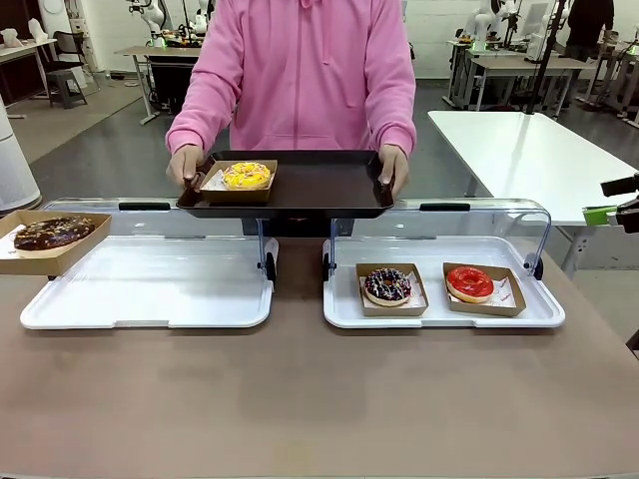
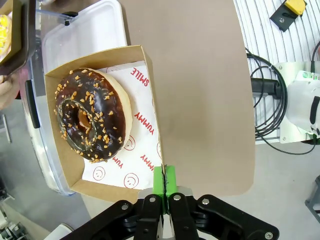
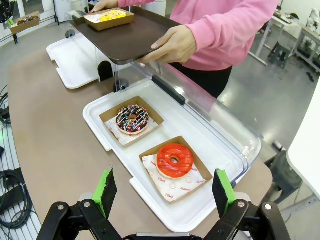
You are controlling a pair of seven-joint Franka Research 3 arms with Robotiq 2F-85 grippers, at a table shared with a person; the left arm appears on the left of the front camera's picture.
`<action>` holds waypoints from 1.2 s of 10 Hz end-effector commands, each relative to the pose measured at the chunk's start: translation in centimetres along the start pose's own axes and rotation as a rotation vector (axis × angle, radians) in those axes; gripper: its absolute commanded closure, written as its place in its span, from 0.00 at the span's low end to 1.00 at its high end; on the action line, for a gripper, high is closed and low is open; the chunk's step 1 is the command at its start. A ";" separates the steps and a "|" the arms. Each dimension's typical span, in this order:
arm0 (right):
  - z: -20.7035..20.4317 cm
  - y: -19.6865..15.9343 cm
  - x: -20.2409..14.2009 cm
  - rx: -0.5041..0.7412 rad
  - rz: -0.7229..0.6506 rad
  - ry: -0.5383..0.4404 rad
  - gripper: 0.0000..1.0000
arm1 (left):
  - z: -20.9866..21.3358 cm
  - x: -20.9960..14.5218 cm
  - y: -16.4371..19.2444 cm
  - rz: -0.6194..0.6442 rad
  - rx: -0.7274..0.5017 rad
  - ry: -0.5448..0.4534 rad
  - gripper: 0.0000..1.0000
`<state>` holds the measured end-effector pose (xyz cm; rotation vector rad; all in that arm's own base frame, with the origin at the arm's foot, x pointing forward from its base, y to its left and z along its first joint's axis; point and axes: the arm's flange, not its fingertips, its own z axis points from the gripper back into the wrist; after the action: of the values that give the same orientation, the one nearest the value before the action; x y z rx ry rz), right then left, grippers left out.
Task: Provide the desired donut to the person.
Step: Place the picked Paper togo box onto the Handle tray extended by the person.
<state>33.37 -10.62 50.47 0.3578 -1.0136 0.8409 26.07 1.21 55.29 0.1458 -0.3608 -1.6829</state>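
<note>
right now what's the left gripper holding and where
The left gripper pinches the rim of the cardboard tray holding the chocolate donut.

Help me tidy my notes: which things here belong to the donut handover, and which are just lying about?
In the job:
person
brown tray
yellow donut
chocolate donut
left gripper, shut on its box

Lying about:
sprinkled donut
red donut
white trays
yellow button box

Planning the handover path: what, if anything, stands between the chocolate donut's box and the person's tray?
Nothing visible does. The left gripper holds the cardboard box with the nut-sprinkled chocolate donut above the table's left edge; open space reaches the dark brown tray.
</note>
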 end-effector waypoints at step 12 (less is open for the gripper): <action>-0.4 -0.2 -0.1 0.010 0.003 -0.027 0.00 | -4.7 30.2 28.3 0.016 0.039 0.073 0.99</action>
<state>33.36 -10.60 50.49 0.3574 -1.0132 0.8417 48.25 -30.47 62.71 0.1800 -0.3490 -1.6726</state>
